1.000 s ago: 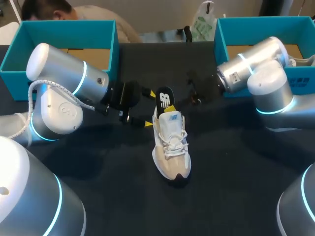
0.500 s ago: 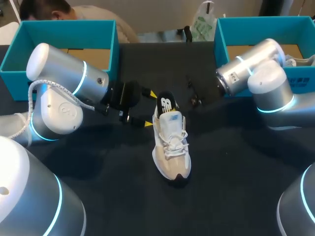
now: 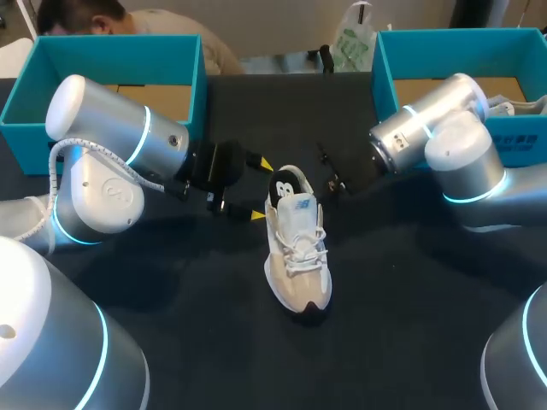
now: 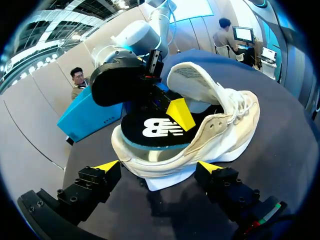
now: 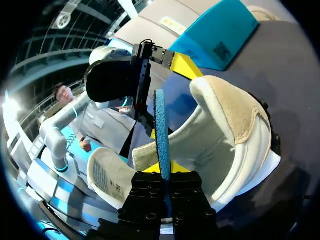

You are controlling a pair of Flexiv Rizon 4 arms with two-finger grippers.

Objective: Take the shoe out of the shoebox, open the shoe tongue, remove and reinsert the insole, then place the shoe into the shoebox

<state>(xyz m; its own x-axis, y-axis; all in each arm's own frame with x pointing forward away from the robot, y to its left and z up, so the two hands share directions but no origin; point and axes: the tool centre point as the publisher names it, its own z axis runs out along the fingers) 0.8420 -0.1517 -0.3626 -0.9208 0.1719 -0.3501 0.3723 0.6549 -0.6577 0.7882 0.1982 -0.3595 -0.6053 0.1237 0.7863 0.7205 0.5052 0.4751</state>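
Note:
A beige and white shoe (image 3: 296,248) stands on the dark table, toe toward me. Its black insole (image 3: 288,183) sits slanted in the heel opening, partly inside. My right gripper (image 3: 318,178) comes in from the right and is shut on the insole; the right wrist view shows the insole's blue edge (image 5: 161,125) clamped between its fingers (image 5: 163,172). My left gripper (image 3: 259,190) is open, its yellow tips both to the left of the heel (image 4: 165,160). In the left wrist view the tongue (image 4: 192,80) is raised above the insole (image 4: 155,131).
A teal shoebox (image 3: 102,53) stands at the back left. A second teal box (image 3: 461,47) at the back right holds another shoe (image 3: 523,107). A plastic bag (image 3: 352,44) lies at the far edge between them.
My right arm has moved left toward the shoe, and the insole has sunk lower into the heel opening. The left arm and the shoe have stayed put.

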